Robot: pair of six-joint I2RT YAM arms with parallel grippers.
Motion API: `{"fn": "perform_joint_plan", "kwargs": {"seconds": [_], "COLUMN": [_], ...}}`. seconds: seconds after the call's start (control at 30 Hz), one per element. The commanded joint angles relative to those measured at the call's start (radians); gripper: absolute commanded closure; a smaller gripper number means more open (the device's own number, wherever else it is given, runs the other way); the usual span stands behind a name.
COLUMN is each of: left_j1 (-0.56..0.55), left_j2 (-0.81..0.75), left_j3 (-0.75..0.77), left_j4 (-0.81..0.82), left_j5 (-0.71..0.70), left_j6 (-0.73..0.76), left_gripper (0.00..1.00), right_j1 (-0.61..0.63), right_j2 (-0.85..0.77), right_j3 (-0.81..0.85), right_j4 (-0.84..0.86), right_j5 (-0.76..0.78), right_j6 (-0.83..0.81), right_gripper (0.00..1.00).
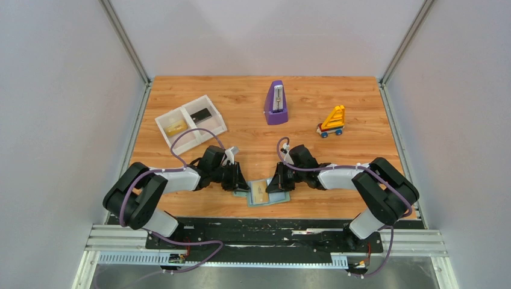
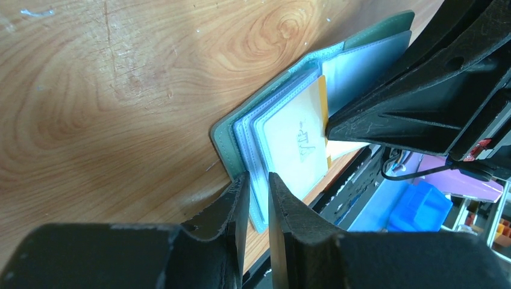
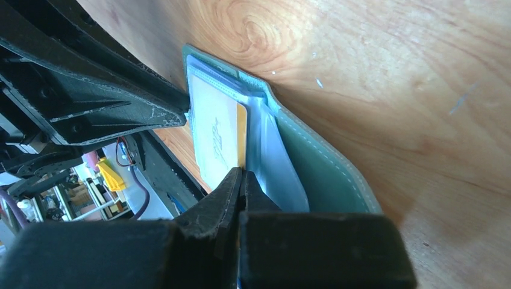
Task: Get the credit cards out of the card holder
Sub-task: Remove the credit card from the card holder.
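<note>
Card holder [image 1: 260, 194] hugs table's [image 1: 241, 102] near edge, left pincer [image 2: 258, 176] and right pincer [image 3: 242, 171] flanking.

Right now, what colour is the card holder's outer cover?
The card holder cover is pale teal-green, clearest in the right wrist view.

A wood-grain counter [image 1: 355, 102] sits boxed in by plain pale grey walls [image 1: 265, 36] on the left, far and right sides. Aluminium posts [image 1: 125, 41] rise from its two far corners. Along its near edge run a scuffed black plate [image 1: 265, 229] and a silver rail [image 1: 265, 248]. The light is even and soft.
</note>
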Motion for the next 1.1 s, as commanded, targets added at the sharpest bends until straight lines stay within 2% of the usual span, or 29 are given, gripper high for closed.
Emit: {"fn": "perform_joint_plan", "kwargs": {"seconds": [0.0, 0.5, 0.7, 0.73, 0.9, 1.07], "left_j1": [-0.007, -0.007, -0.006, -0.007, -0.019, -0.031], "left_j2": [0.032, 0.048, 0.006, -0.013, -0.077, -0.08], "left_j3": [0.001, 0.027, 0.054, 0.06, 0.093, 0.119], "left_j4": [-0.05, -0.098, -0.134, -0.141, -0.182, -0.183], "left_j5": [-0.057, -0.067, -0.03, -0.024, -0.016, -0.019], "left_j6": [0.05, 0.071, 0.062, 0.056, 0.037, 0.033], "left_gripper": [0.73, 0.71, 0.66, 0.64, 0.59, 0.58], "right_j1": [-0.014, -0.079, -0.08, -0.08, -0.078, -0.076], "right_j2": [-0.042, -0.123, -0.141, -0.137, -0.128, -0.092], "right_j3": [-0.027, -0.089, -0.081, -0.075, -0.068, -0.052], "right_j4": [0.088, 0.062, 0.05, 0.05, 0.09, 0.109], "right_j5": [-0.044, -0.054, -0.069, -0.077, -0.108, -0.127], "right_j6": [0.017, -0.002, 0.0, 0.003, 0.019, 0.027], "right_gripper": [1.0, 1.0, 1.0, 0.99, 0.83, 0.82]}}
